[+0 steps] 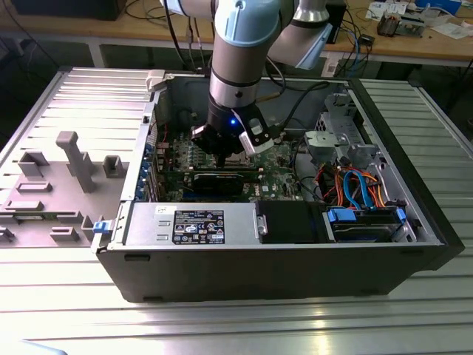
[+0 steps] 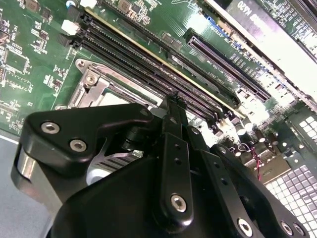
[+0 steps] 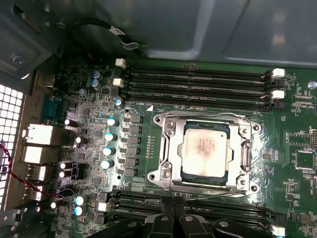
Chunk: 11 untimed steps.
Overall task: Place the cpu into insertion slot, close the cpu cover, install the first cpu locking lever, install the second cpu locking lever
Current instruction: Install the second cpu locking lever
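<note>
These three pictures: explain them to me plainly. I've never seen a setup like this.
The exterior view looks from outside at an open computer case lying on a metal table. A robot arm reaches down into it. At the arm's tip is its grasping part, the end effector, hanging just above the green motherboard.

The two wrist views come from cameras riding on the arm, looking closely at that board. In the first wrist view the cpu, a small silver square chip, sits in the insertion slot, with the cpu cover, a silver metal frame, down around it. Long memory slots run beside it. The end effector's dark tips hover at the socket's edge, holding nothing.
</note>
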Each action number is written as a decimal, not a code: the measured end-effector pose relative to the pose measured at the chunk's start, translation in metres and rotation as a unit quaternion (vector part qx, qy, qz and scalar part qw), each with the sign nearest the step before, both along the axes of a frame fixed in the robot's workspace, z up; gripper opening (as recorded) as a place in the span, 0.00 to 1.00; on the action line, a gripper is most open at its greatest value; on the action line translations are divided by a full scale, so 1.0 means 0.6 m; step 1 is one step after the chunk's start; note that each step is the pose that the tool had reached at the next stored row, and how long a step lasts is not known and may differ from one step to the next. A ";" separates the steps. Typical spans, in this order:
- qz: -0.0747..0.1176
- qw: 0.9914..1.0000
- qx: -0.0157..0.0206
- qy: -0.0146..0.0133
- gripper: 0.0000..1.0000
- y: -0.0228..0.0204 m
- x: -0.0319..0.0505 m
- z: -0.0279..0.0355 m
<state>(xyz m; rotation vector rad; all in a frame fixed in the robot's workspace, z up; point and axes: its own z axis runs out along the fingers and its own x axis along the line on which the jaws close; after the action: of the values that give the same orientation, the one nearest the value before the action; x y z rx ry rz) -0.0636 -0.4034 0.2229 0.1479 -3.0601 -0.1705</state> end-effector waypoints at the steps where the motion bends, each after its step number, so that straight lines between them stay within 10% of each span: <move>1: 0.000 1.000 0.000 0.000 0.11 -0.0001 0.000 0.000; 11: 0.000 1.000 0.000 0.000 0.11 -0.0003 0.000 -0.001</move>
<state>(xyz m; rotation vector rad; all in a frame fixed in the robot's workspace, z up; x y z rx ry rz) -0.0636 -0.4036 0.2221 0.1479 -3.0598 -0.1711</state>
